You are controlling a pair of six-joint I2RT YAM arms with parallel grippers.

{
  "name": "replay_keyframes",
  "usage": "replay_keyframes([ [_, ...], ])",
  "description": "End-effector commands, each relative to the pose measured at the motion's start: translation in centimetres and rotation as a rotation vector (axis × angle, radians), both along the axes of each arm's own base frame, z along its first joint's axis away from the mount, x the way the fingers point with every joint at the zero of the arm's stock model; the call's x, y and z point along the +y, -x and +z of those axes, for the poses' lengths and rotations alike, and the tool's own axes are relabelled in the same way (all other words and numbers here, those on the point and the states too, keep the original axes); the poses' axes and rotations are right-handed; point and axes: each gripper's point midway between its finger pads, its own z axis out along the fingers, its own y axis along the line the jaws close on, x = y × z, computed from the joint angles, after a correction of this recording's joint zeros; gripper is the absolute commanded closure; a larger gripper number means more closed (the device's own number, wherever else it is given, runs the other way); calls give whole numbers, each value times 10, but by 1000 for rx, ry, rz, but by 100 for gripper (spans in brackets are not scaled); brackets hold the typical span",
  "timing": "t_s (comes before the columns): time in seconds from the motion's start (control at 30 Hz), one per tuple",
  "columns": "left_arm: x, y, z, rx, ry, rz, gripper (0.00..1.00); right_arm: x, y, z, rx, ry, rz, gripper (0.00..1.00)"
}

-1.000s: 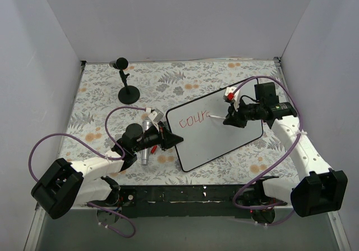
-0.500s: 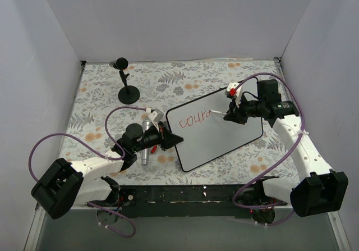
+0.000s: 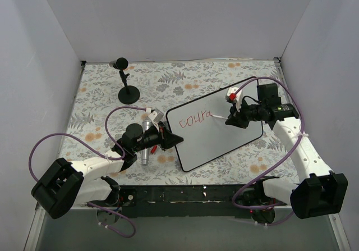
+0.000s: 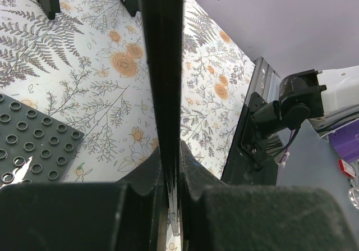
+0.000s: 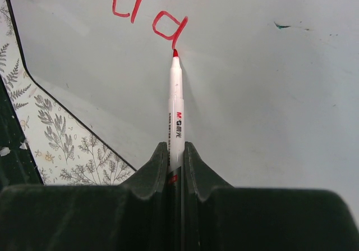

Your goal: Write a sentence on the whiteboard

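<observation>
Top view: the whiteboard [image 3: 224, 138] sits centre-right on the worktop [image 3: 101, 94], with the sentence [image 3: 193, 119] begun at its upper left.
Left wrist: the left fingers [image 4: 145, 186] are closed on its edge; hold it steady.
Right wrist: the right fingers [image 5: 159, 164] pinch the marker [image 5: 176, 105], tip at the last letter; press lightly.

Plain white walls [image 3: 168, 15] enclose a worktop [image 3: 185, 77] covered in grey-fern, orange-flower print; a black rail [image 3: 185, 195] runs along its near edge.

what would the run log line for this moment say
phase: writing | left gripper: shut on whiteboard edge | right gripper: shut on marker, tip at last letter | sentence: reads "coura"
</observation>
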Motion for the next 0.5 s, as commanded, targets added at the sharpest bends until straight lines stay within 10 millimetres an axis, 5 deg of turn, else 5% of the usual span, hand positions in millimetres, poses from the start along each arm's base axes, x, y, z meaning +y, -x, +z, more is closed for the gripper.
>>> replay_keyframes([
  [0.0, -3, -1, 3, -64, -26, -20, 100, -7, -5, 8, -40, 12, -22, 99],
  [0.27, -2, -1, 3, -66, -30, -19, 100, 1, -7, 52, -128, -74, 9, 99],
  [0.47, -2, -1, 3, -66, -30, -19, 100, -5, -19, 46, -131, -52, -44, 99],
])
